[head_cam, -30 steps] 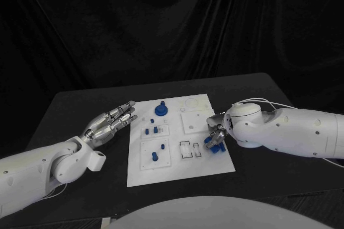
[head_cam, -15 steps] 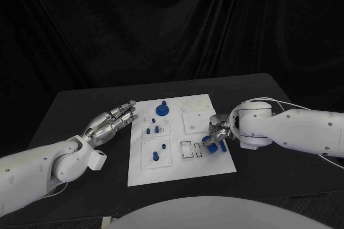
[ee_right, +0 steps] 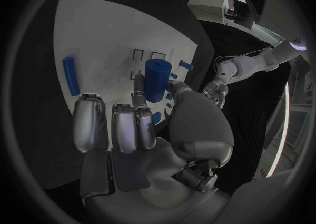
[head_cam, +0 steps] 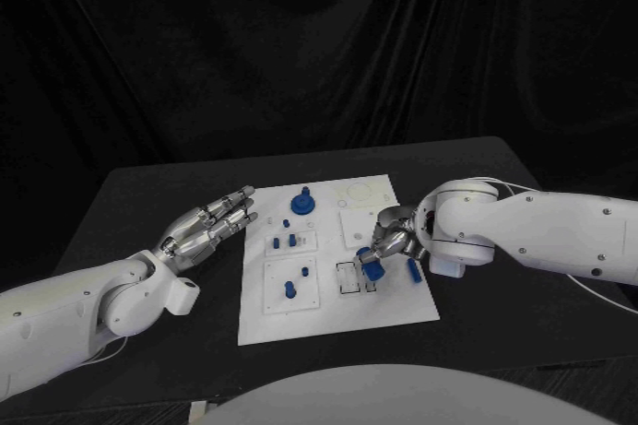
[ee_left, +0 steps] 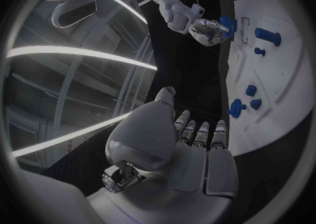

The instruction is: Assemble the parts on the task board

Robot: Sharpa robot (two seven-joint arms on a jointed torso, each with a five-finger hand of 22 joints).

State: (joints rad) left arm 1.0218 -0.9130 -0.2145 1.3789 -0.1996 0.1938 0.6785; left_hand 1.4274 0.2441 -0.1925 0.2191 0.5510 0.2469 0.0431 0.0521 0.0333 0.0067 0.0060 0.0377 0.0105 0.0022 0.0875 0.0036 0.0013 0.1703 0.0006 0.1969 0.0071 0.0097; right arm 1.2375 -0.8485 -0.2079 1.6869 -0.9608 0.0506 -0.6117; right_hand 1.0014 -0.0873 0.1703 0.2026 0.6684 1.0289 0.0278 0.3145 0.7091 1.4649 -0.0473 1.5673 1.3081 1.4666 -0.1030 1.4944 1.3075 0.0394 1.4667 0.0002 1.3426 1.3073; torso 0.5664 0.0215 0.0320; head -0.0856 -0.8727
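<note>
The right silver many-fingered hand (head_cam: 388, 239) sits just right of centre in the head view, over the right half of the white rectangular task board (head_cam: 333, 301), and grips a short blue plastic cylinder (ee_right: 156, 79) between thumb and fingers. In the right wrist view this cylinder stands clear beyond the fingertips (ee_right: 138, 84), its long axis roughly upright against the board face, its lower end toward the board. The governing relation is the offset between the cylinder and the pair of black-outlined rectangular slots (head_cam: 354, 276) printed near the board's centre: in the head view the held cylinder (head_cam: 371, 264) appears directly at the right edge of these outlines, touching or just above them; contact cannot be determined from these views. Judged from this, the insertion step is in hand, and the next move calls for bringing the cylinder's axis parallel to the board while it is lowered. A long blue plastic bar (head_cam: 414, 270) lies flat on the board just right of the right hand, its long axis running up and down the frame; it remains unplaced. The left silver many-fingered hand (head_cam: 206, 227) is at centre left of the head view, beside the board's left edge, fingers extended and apart, holding nothing. It is well apart from the slots; the right hand is the nearer. Other small blue parts, including a round-headed blue piece (head_cam: 301, 203), occupy the upper left of the board.
</note>
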